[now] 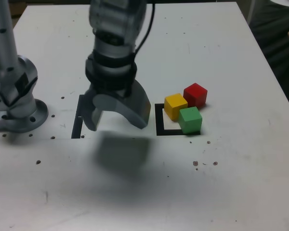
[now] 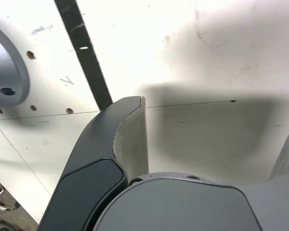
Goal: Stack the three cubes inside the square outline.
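Note:
Three cubes sit close together in the exterior view, right of centre: a yellow cube [image 1: 175, 106], a green cube [image 1: 190, 120] and a red cube [image 1: 195, 95]. The yellow and green ones overlap the square outline [image 1: 160, 121]; the red one lies just beyond its far right corner. My gripper [image 1: 116, 122] hangs above the table to the left of the outline, open, with nothing between its fingers. The wrist view shows one finger [image 2: 130, 139] over bare table and none of the cubes.
A straight black strip [image 1: 78, 118] lies left of the gripper, also seen as the strip [image 2: 84, 53] in the wrist view. The arm's grey base [image 1: 17, 103] stands at the exterior view's left edge. Small holes dot the white table [image 1: 231, 183].

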Controlling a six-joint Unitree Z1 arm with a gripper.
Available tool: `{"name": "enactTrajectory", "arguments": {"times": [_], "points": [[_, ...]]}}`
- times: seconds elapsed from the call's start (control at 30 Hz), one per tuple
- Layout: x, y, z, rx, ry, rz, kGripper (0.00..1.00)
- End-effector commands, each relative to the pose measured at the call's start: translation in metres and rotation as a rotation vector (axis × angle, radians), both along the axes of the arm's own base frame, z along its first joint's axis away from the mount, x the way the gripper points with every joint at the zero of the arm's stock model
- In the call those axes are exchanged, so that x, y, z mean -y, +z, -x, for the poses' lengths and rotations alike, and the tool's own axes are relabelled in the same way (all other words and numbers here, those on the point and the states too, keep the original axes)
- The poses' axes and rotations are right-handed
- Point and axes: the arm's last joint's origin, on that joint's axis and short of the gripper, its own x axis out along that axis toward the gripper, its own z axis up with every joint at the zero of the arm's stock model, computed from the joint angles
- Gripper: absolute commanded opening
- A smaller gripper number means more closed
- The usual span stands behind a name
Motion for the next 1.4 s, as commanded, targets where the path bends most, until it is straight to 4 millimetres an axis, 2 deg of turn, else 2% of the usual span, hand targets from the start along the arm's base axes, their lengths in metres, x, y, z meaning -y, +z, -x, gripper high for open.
{"name": "enactTrajectory", "arguments": {"times": [0.0, 0.57, 0.97, 1.37], "points": [[0.002, -0.003, -0.005, -0.004, -0.003, -0.003, 1.0], [0.013, -0.023, -0.042, -0.029, -0.029, -0.007, 1.0], [0.002, -0.036, -0.06, -0.054, -0.019, -0.002, 1.0], [-0.011, -0.04, -0.08, -0.048, -0.011, 0.019, 1.0]]}}
